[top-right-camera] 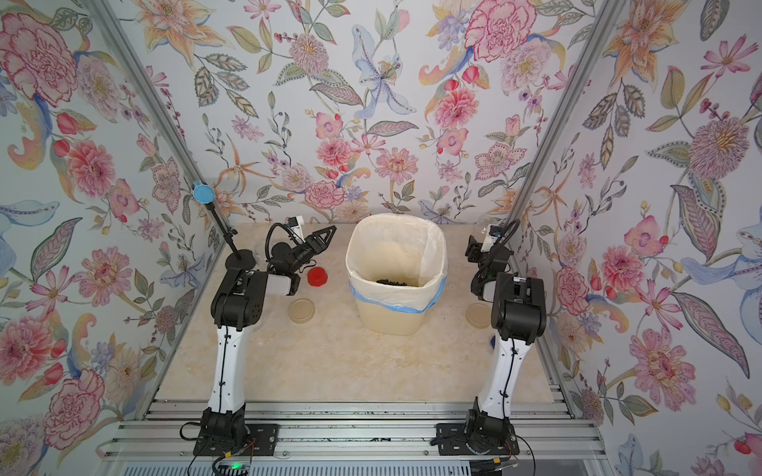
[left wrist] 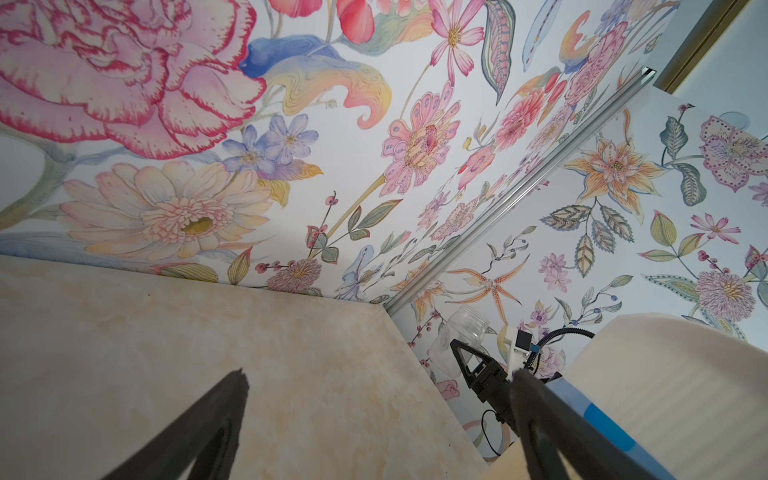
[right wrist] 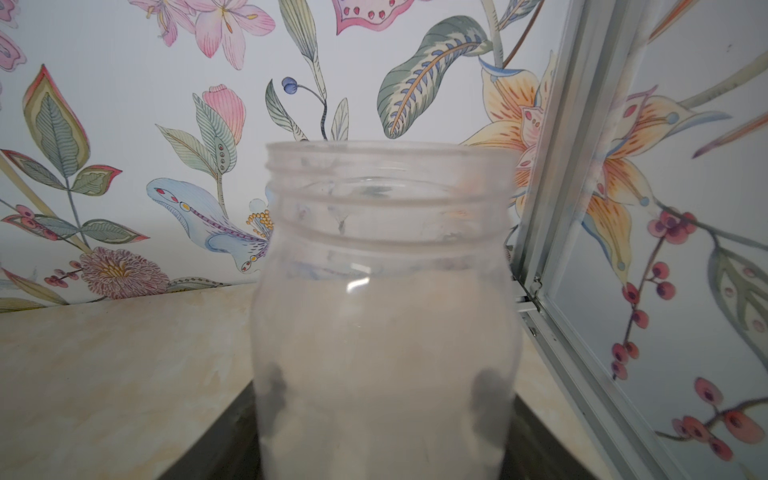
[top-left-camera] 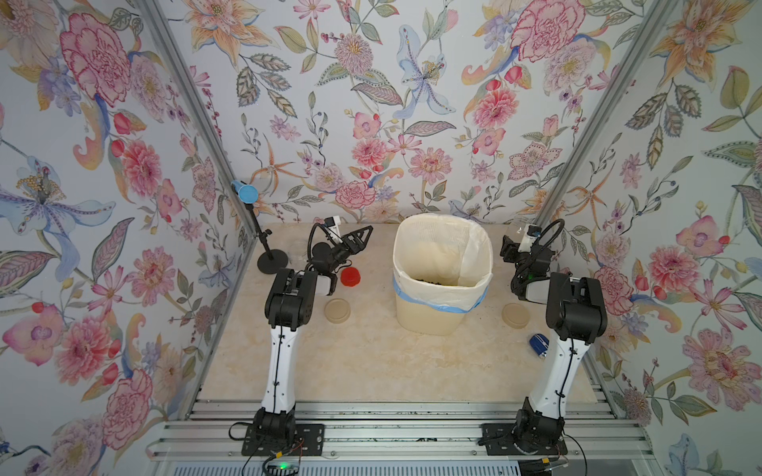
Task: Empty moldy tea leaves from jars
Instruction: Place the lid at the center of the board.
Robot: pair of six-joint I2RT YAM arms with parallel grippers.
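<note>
Your right claw (right wrist: 382, 390) is clamped on one clear jar (right wrist: 386, 257). Its fingers (right wrist: 490, 390) show dark through the wall on either side of the lower body. The jar is uncapped, mouth up, at the back right corner of the table (top-left-camera: 371, 362). Its base is clear of the table.

Your left claw (left wrist: 379, 376) is spread wide over bare table toward the back left, between the stand (top-left-camera: 272, 261) and the bin (top-left-camera: 424, 317).

You can count two jars. The second jar (top-left-camera: 297, 248) is only a faint clear outline just beside the stand's base, near the back left corner.

There is one heap of tea leaves (top-left-camera: 437, 281), dark, lying on the liner at the bottom of the single bin. The bin stands mid-table, toward the back edge.

Three closures lie loose and flat on the table:
- One red cap (top-left-camera: 351, 276) sits between your left arm and the bin.
- Two beige lids are out: one (top-left-camera: 337, 310) just in front of the red cap, the other (top-left-camera: 516, 315) between the bin and your right arm.

One blue object (top-left-camera: 539, 344) sits near the right edge, partly behind your right arm. It is too small to identify.
</note>
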